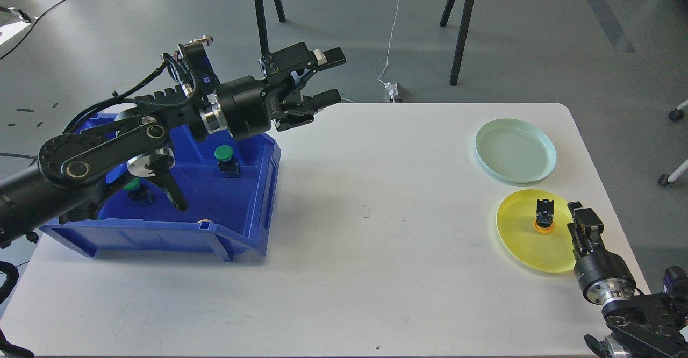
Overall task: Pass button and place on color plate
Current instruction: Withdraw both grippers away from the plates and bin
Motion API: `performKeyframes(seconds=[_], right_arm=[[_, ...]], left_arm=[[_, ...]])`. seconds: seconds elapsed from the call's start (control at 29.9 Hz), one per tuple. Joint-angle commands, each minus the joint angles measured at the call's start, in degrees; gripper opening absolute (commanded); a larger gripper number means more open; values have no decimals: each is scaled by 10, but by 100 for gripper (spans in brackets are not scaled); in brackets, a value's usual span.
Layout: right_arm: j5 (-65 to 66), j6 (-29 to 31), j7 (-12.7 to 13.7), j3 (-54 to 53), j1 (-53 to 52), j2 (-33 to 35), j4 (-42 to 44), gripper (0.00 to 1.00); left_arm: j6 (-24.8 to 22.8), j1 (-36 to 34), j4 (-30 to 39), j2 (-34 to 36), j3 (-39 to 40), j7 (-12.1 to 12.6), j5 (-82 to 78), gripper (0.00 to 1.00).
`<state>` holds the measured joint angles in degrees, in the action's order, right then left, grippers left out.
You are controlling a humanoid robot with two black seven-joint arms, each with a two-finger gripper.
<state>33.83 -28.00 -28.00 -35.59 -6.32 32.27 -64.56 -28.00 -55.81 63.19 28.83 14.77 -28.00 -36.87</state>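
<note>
A white table (376, 240) fills most of the view. On its left side stands a blue bin (252, 197), and the left arm passes over it. Inside the bin a green button (226, 159) stands upright, its green cap on top and its dark body below. A second green button (137, 188) is partly hidden under the arm, so I cannot tell how it stands.

On the right side of the table lie two plates, just beside each other: a pale green plate (516, 151) farther from the robot and a yellow plate (524, 240) nearer. On the yellow plate stands an orange button (544, 215). Its long axis is upright, with the orange cap down on the plate and the black body pointing up.

The left gripper (325, 78) hangs over the far left edge of the table, beyond the bin. Its two fingers are spread wide and hold nothing.

The right gripper (583, 218) is at the right rim of the yellow plate, close to the orange button but apart from it. It is seen almost end-on, so whether its fingers are parted or closed I cannot tell.
</note>
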Motion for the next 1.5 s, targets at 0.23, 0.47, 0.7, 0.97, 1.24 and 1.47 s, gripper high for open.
performKeyframes(seconds=[0.23,0.47,0.7,0.97,1.24,1.47], right_arm=[[-3,0,0,-11,-2,7,-50,60],[-37,0,0,-48,-53,10,-105,65],[-50,0,0,-51,-159,58,-152,76],[-163,293,0,-62,-265,56,-100,94],[-341,560,0,-33,-346,51,-2,98],[-337,560,0,-32,-340,44,17,98]], left_arm=[[0,0,0,0,0,0,1,99],[0,16,-19,7,17,0,76,99],[0,40,-154,33,78,0,104,99],[0,34,-275,81,77,0,100,100],[0,35,-280,165,76,0,13,100],[0,-18,-210,182,78,0,-247,100]])
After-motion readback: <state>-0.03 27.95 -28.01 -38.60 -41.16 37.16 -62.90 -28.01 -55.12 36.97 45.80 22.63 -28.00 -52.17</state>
